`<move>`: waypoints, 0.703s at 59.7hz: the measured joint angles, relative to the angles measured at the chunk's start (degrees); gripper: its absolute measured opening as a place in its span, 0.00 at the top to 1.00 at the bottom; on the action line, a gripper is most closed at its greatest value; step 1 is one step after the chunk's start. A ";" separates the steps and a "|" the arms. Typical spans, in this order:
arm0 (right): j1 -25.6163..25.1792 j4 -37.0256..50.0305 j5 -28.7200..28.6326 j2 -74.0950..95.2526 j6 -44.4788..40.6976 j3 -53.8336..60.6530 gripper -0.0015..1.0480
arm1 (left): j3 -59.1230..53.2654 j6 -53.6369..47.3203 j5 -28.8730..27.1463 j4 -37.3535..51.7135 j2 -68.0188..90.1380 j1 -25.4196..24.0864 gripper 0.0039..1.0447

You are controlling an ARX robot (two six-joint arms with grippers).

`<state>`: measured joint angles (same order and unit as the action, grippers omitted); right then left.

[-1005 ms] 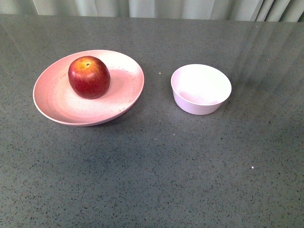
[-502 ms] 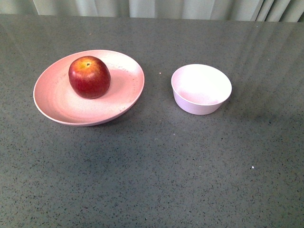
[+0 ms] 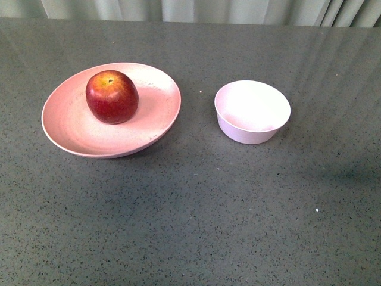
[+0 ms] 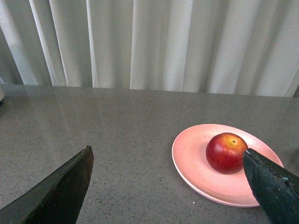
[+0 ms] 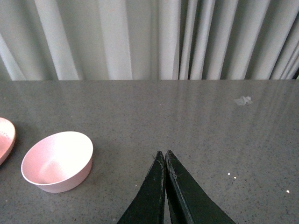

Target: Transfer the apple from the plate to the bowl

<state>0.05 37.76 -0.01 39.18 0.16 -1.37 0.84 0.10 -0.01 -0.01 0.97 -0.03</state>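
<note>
Over the last second I saw nothing move on the table (image 3: 196, 214); the apple (image 3: 112, 96) stayed on the plate (image 3: 68, 131), toward its 12 o'clock side; the bowl (image 3: 252, 110), at 3 o'clock from the plate, was empty. My left gripper (image 4: 167, 151) was spread wide, with the apple near one finger; the right gripper (image 5: 165, 154) was pressed together; I judged that the grasp was not yet begun.
</note>
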 joint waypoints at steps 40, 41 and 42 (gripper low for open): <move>0.00 -18.47 0.00 -19.91 0.00 0.07 0.98 | 0.00 0.00 0.00 0.00 0.00 0.00 0.08; 0.00 -18.93 0.00 -20.37 0.00 0.07 0.98 | 0.00 0.00 0.00 0.00 0.00 0.00 0.08; 0.00 -19.17 0.00 -20.59 0.00 0.07 0.98 | 0.00 0.00 0.00 0.00 0.00 0.00 0.08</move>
<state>0.05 18.59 -0.01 18.59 0.16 -1.30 0.84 0.10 -0.01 -0.01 0.97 -0.03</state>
